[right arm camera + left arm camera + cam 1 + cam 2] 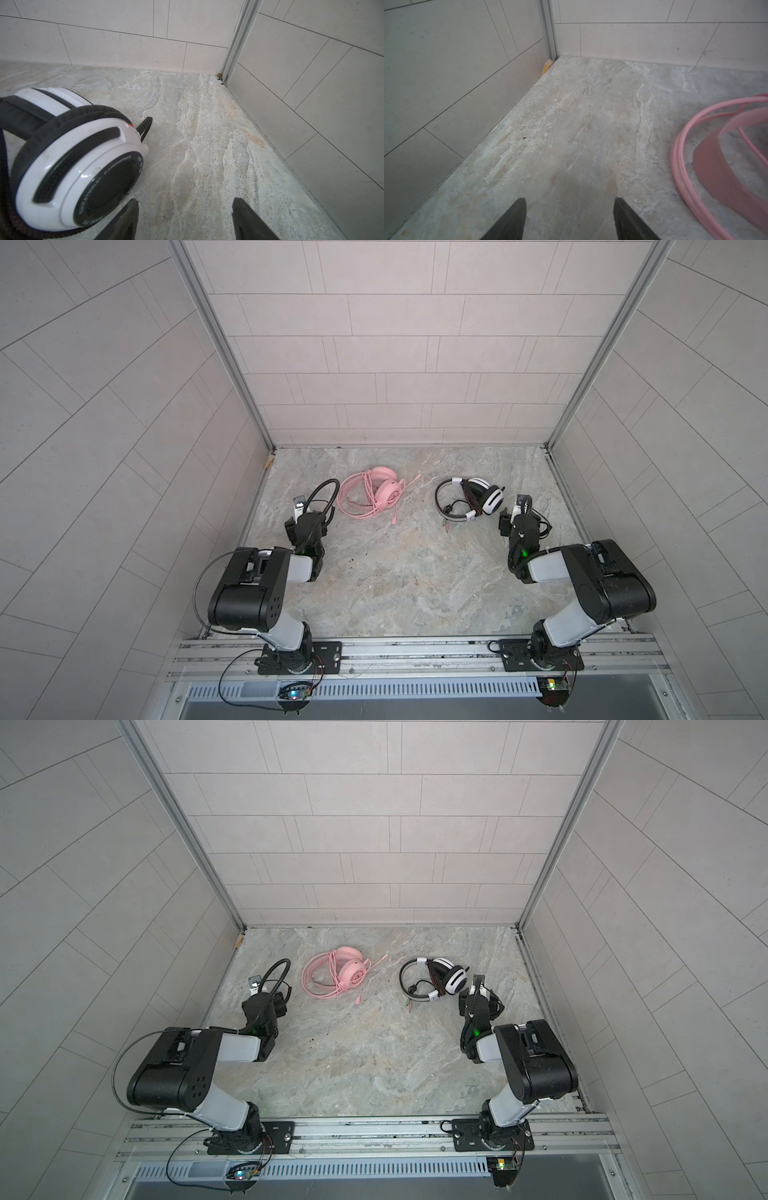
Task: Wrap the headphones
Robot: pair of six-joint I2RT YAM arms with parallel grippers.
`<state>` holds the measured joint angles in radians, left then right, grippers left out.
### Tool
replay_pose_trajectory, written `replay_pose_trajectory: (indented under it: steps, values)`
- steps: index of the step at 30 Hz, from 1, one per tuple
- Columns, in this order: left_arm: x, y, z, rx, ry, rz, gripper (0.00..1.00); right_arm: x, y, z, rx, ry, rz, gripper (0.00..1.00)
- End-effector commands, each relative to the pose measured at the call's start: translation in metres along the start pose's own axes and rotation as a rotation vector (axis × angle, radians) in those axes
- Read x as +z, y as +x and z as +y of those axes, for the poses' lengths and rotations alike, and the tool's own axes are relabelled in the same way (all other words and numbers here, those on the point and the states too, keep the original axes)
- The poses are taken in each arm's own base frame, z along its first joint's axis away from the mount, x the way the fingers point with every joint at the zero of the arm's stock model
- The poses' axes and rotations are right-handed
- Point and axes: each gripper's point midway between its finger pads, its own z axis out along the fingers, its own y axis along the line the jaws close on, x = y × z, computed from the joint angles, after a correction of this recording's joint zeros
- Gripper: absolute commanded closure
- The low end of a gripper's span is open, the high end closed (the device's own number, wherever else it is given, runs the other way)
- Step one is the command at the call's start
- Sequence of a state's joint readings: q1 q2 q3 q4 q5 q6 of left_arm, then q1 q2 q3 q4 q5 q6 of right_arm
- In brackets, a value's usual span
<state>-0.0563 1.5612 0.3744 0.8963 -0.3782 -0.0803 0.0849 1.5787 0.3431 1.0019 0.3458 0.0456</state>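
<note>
Items: pink headset (388, 489), far left of table (395, 572); white-and-black headset (492, 499), far right. Cables look wound. My left tool (570, 200) and right tool (185, 200): wide, empty. I'd lift away clear of the loops.

1. We see the pink headset (386, 489) lying on its side at the back left of the table (395, 572). Its earcups sit close together. The pink cable (353, 506) is looped loosely around band and cups, and its plug end trails toward the front.
2. We see the white-and-black headset (490, 497) lying well apart to the right, cups together. The black cable (467, 493) is wound in a bundle across the band beside the cups.
</note>
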Motion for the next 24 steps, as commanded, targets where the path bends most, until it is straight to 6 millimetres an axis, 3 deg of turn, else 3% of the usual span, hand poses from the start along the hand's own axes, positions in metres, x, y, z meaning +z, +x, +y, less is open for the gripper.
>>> replay_pose_trajectory:
  steps: [1,10,12,13,14,24]
  values:
    - [0.0006,-0.007,-0.0028,-0.005,0.022,-0.059,0.24,0.0012,-0.0025,0.0025,-0.017,-0.003,-0.005,0.28]
    - [0.0014,-0.0066,-0.003,-0.003,0.02,-0.046,0.22,0.0009,-0.0027,0.002,-0.017,-0.002,-0.007,0.26]
    - [0.0012,-0.0059,-0.0029,-0.002,0.021,-0.039,0.22,0.001,-0.0022,0.0021,-0.017,-0.002,-0.006,0.21]
    - [0.0013,-0.0067,-0.0033,-0.003,0.022,-0.044,0.22,0.0008,-0.0024,0.0023,-0.017,-0.003,-0.006,0.06]
    - [0.0013,-0.0068,-0.0031,-0.003,0.02,-0.045,0.21,0.001,-0.0032,0.0019,-0.017,-0.002,-0.009,0.01]
    - [0.0012,-0.0068,-0.0033,-0.003,0.022,-0.044,0.21,0.0007,-0.0035,0.0024,-0.019,-0.001,-0.01,0.01]
